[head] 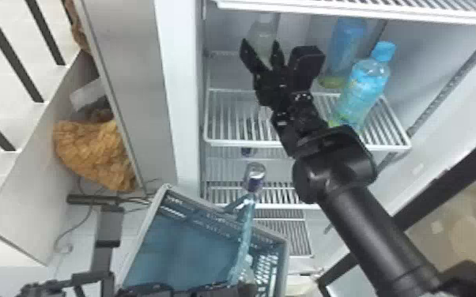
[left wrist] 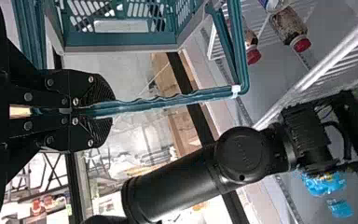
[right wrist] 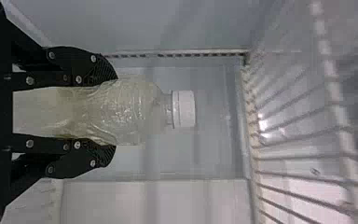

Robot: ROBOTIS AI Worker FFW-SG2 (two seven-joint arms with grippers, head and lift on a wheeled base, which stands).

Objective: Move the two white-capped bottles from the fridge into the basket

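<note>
- Right gripper's [right wrist: 114, 112] fingers: snug round the bottle [right wrist: 140, 109], below its white cap [right wrist: 184, 108].
- Bottle: inside the fridge; lift slightly, draw out level over the rack's edge [head: 249, 143].
- Left gripper [left wrist: 107, 110]: pinching the handle [left wrist: 168, 101]; should steady the basket [head: 143, 233] for a low release.

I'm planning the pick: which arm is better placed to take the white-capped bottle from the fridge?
Right, I'd say: the right gripper is around the white-capped bottle inside the fridge; the left gripper holds the basket's handle.
</note>
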